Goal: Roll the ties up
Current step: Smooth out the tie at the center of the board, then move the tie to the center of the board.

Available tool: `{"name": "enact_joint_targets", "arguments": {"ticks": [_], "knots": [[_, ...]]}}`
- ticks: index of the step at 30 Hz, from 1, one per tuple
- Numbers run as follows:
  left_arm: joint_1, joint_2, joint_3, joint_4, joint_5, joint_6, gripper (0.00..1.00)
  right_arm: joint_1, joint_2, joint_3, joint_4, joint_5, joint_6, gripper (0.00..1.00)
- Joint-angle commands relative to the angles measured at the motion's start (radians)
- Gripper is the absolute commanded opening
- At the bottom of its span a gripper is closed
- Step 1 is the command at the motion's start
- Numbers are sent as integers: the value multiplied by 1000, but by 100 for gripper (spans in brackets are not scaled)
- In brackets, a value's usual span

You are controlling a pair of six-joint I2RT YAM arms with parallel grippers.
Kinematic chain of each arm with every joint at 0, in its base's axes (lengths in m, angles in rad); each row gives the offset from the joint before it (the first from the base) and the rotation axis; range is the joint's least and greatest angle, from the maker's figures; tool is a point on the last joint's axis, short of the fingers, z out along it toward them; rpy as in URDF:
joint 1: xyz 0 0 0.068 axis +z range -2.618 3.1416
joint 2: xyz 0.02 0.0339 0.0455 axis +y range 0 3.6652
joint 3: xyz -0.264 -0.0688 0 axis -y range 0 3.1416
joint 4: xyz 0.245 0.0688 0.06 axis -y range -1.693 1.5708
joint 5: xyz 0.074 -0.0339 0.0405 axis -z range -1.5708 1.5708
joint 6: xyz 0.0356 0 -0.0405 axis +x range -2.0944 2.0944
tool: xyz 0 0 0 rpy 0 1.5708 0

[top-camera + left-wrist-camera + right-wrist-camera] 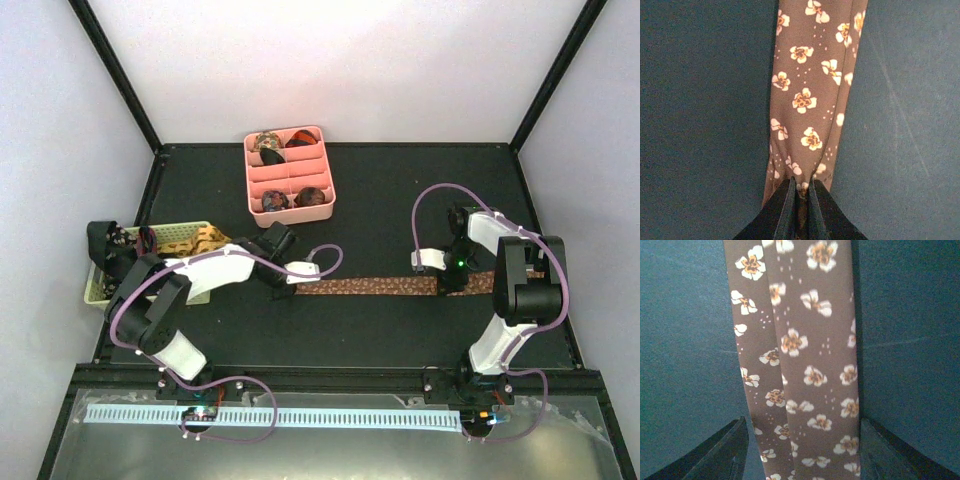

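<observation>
Brown flowered tie [370, 286] lay flat on the bench [400, 190], nearer me than the pink tray [295, 213], long axis crosswise, one end pinched in my left tool [800, 186], my right tool [802, 445] spread astride it well short of the other.

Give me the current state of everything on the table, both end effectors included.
Brown tie: unrolled, flat in a strip between the arms.
Left end effector: shut on the tie's end.
Right end effector: open, one finger either side of the tie.
Rolled ties: rolled, sitting in tray compartments.
Pink tray: partly filled.
Basket: holds loose patterned fabric.
</observation>
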Motion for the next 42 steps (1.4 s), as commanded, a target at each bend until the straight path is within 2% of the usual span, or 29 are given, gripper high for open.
{"name": "enact_joint_targets", "arguments": {"ticks": [1,6,8,9,11,14,17,21,26,31,36,38,42], "knots": [[26,-34,-40,16,-29,60,9,-9,24,8,-5,37,-7,63],[47,-66,-89,30,-47,108,8,-13,20,8,-9,40,-10,63],[48,-84,-103,39,-38,118,11,-14,16,11,-15,39,-12,63],[47,-94,-108,45,-34,120,15,-15,15,15,-24,36,-11,64],[48,-109,-107,47,-24,117,33,-22,12,50,-63,4,13,65],[48,-141,-78,29,18,90,54,-72,28,165,-167,-66,60,67],[48,-175,-45,18,72,59,63,-169,53,281,-251,-104,88,66],[47,-182,-10,23,115,17,67,-253,66,302,-238,-42,96,63],[46,-158,21,30,129,-13,69,-270,86,281,-153,13,132,57],[46,-160,20,33,143,-12,70,-256,49,210,-128,10,44,59],[45,-166,13,28,146,-15,71,-259,-12,87,-25,69,-120,71],[46,-168,14,28,147,-15,71,-263,-23,66,-10,85,-200,70],[46,-167,14,30,144,-15,71,-257,-5,89,-38,65,-251,61]]}}
